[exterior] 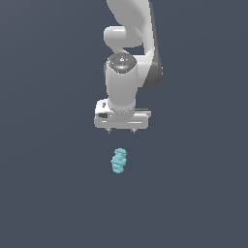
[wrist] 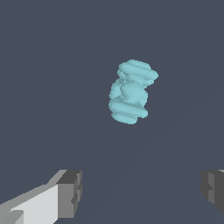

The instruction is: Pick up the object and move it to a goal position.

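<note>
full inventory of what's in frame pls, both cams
object: 1, light cyan, bumpy ridged lump, lying on the dark surface, apart from the gripper and nearer the exterior view's bottom edge; in the wrist view it sits outside the gap between the fingers, untouched.
surface: 1, plain dark slate grey, fills the background in both views.
arm: 1, white with dark grey joint sections, comes in from the exterior view's top centre, wrist pointing down.
gripper: 1, white body with small dark fingertips, jaws spread wide and holding nothing.
fingers: 2, grey pads on white mounts, at opposite sides of the wrist view.
</note>
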`<state>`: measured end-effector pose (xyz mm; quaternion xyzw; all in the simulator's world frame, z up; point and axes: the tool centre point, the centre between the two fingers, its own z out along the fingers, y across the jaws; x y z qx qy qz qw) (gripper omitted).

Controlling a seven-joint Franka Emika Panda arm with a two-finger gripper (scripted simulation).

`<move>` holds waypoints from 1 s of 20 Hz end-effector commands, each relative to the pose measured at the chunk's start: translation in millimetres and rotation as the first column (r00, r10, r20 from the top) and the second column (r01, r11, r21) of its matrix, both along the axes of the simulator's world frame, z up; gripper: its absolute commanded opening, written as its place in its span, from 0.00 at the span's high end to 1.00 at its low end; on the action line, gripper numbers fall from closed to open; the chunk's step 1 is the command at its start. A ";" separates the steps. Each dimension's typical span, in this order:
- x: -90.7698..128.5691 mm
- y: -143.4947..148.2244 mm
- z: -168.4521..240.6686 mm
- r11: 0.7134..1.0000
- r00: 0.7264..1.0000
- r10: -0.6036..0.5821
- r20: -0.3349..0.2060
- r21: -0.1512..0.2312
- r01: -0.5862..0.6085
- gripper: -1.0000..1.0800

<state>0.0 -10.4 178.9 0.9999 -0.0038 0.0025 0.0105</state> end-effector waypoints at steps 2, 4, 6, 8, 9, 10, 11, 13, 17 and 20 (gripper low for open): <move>0.2 0.6 0.3 1.000 1.000 0.000 0.001 0.001 0.000 0.04; 1.6 5.1 2.3 1.000 1.000 0.001 0.007 0.005 -0.001 0.04; 4.3 14.0 6.5 1.000 1.000 0.001 0.020 0.015 -0.002 0.04; 7.1 23.0 10.7 1.000 0.999 0.002 0.033 0.025 -0.002 0.04; 7.9 25.7 11.9 1.000 0.999 0.002 0.037 0.028 -0.003 0.04; 8.5 27.3 12.7 1.000 0.999 0.001 0.039 0.030 -0.002 0.04; 8.6 27.8 12.9 1.000 0.999 0.001 0.040 0.030 -0.002 0.04; 8.0 26.4 12.3 1.000 0.999 0.002 0.038 0.029 -0.003 0.04; 9.2 26.2 11.7 1.000 0.999 -0.002 0.038 0.029 0.001 0.04; 13.3 24.3 8.9 0.999 0.999 -0.016 0.035 0.030 0.015 0.04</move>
